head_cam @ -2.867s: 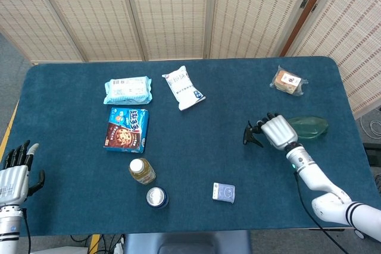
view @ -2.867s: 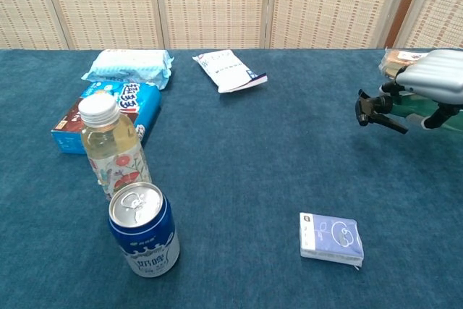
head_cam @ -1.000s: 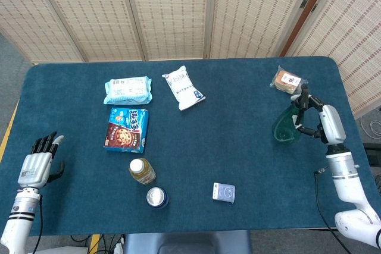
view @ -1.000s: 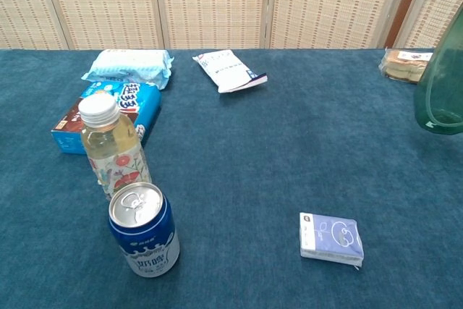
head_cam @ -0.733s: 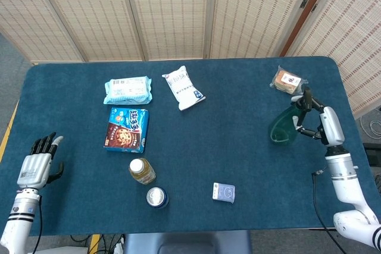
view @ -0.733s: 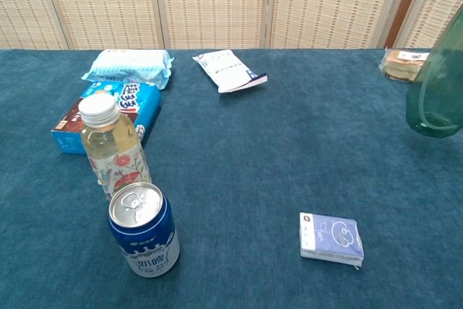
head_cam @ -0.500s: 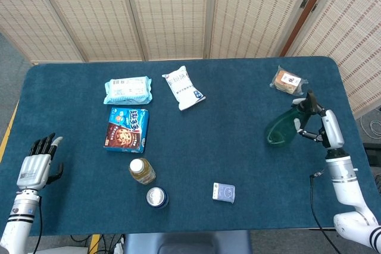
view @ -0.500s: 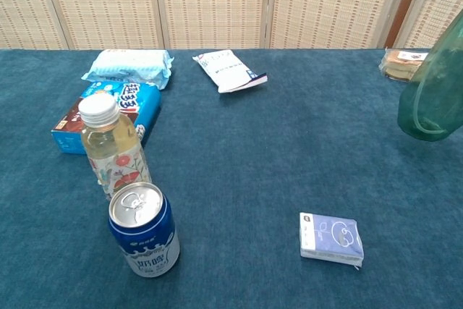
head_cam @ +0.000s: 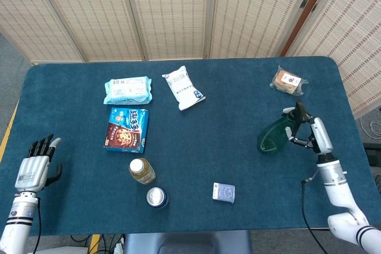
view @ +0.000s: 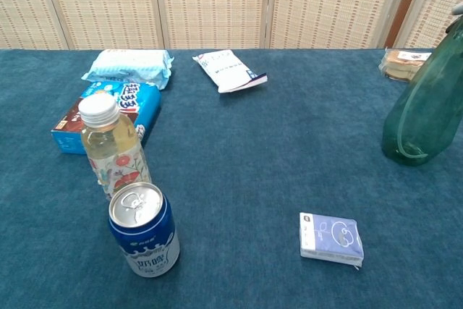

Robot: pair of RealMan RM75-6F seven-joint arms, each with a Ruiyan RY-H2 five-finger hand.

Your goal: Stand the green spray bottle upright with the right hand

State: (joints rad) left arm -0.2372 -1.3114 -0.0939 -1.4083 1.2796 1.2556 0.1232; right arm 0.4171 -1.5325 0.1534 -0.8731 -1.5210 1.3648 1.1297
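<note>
The green spray bottle is translucent with a dark spray head. My right hand grips it near the neck at the table's right side. In the chest view the green spray bottle leans with its top toward the right. Its base is at or just above the blue cloth, and I cannot tell whether it touches. Only a grey tip of the hand shows at that view's upper right edge. My left hand hovers at the table's front left corner, fingers apart, holding nothing.
A wrapped snack lies behind the bottle near the right edge. A small blue card box lies in front, toward the middle. A drink bottle, a can, a cookie box, a tissue pack and a white packet occupy the left and middle.
The bottle lay flat under my right hand; it is now raised base-down and has shifted left. My left hand sank slightly, then stayed put.
</note>
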